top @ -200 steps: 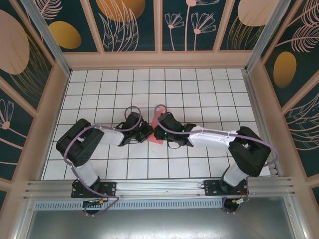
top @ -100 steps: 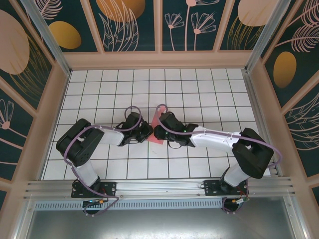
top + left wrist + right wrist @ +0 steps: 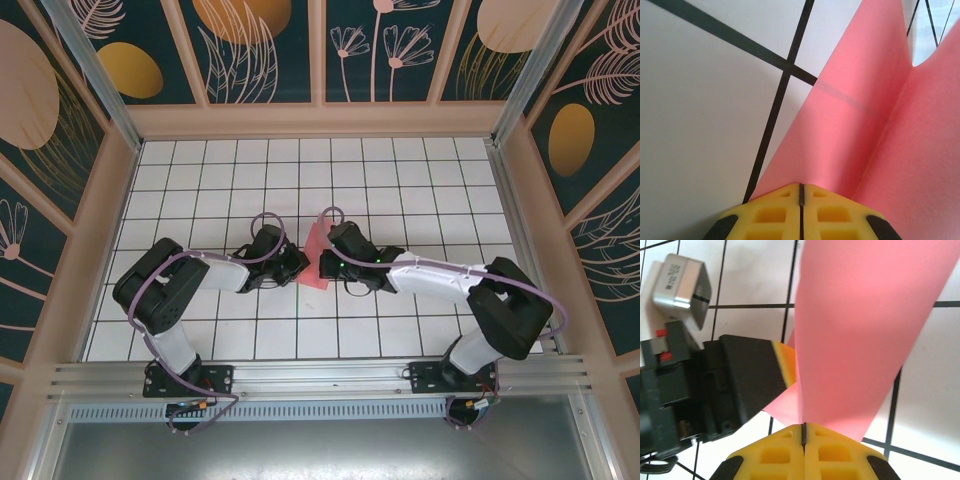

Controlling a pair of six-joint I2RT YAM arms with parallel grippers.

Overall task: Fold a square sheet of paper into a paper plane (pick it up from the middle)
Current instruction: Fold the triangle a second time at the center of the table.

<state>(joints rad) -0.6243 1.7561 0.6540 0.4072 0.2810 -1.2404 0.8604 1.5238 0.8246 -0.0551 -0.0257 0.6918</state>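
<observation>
Since a second ago my right arm [image 3: 450, 280] has drawn slightly to the right. Its claw, a little parted then, has clamped down, and more pink now shows between my two wrists. My left arm [image 3: 190, 275] has kept its place.

Beneath me lies the white table [image 3: 200, 170], ruled into tiles by dark grid lines [image 3: 775, 110]. Both arms reach inward from the near edge and meet close to the table's middle.

Between them is the sheet of paper [image 3: 317, 262], salmon-pink and plain, caught from both sides. From my left wrist I see it rise from my fingers as two panels that meet along a crease running away from me, with a notch in its far edge. From my right wrist it stands as one broad, gently curved band over the tiles. Whether its lower edge touches the table I cannot tell.

My left claw [image 3: 801, 192] is pressed together, its yellow fingers [image 3: 772, 215] parted by a thin seam only, and the paper comes out at that seam, pinched there. My right claw [image 3: 803, 431] is the same: fingers tight together and the paper nipped at their join.

From my right wrist I also see the left claw's black body, its yellow-orange tip against the paper's left edge, just beside my right fingers.
</observation>
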